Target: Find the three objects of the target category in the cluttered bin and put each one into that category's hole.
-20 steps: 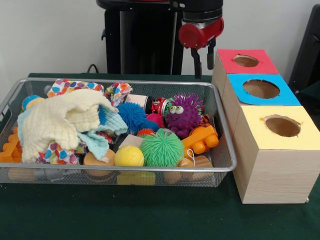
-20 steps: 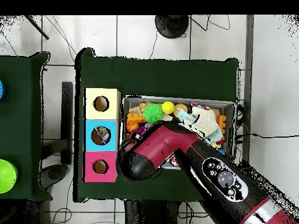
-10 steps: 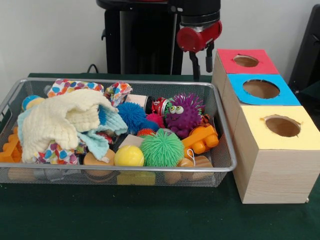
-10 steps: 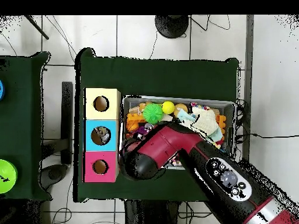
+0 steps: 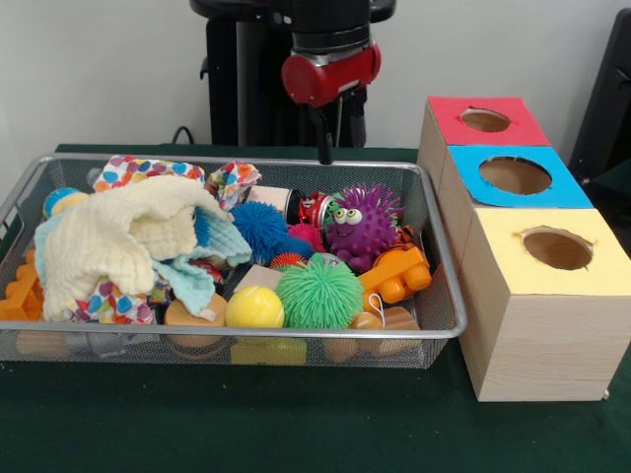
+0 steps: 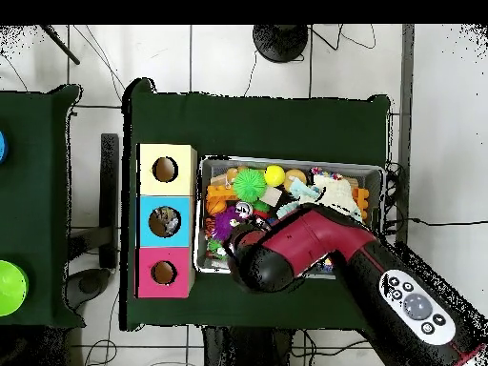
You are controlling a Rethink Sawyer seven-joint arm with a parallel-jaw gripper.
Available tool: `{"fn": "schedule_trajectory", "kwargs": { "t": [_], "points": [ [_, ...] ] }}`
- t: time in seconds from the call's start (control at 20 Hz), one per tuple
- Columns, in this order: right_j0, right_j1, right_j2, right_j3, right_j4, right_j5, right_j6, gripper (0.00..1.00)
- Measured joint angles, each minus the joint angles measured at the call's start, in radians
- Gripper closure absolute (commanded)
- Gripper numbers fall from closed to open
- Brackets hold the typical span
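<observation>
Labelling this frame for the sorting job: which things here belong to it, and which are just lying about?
Job:
wire bin
red, blue, yellow boxes with holes
bin toys, e.g. purple spiky monster
gripper

Lying about:
green object on the side table

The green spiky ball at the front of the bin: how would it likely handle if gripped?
The green spiky ball looks covered in fine soft strands, so it would probably squash and feel light. Being round, it may roll if nudged, though the yellow ball and orange toy hem it in.
</observation>
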Motion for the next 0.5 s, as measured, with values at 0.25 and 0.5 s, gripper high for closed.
{"fn": "schedule_trajectory", "kwargs": {
  "t": [0.25,0.5],
  "points": [
    [-0.002,0.000,-0.022,0.000,-0.001,-0.003,0.000,0.00],
    [0.018,-0.001,-0.042,0.000,-0.002,-0.015,0.000,0.00]
  ]
}}
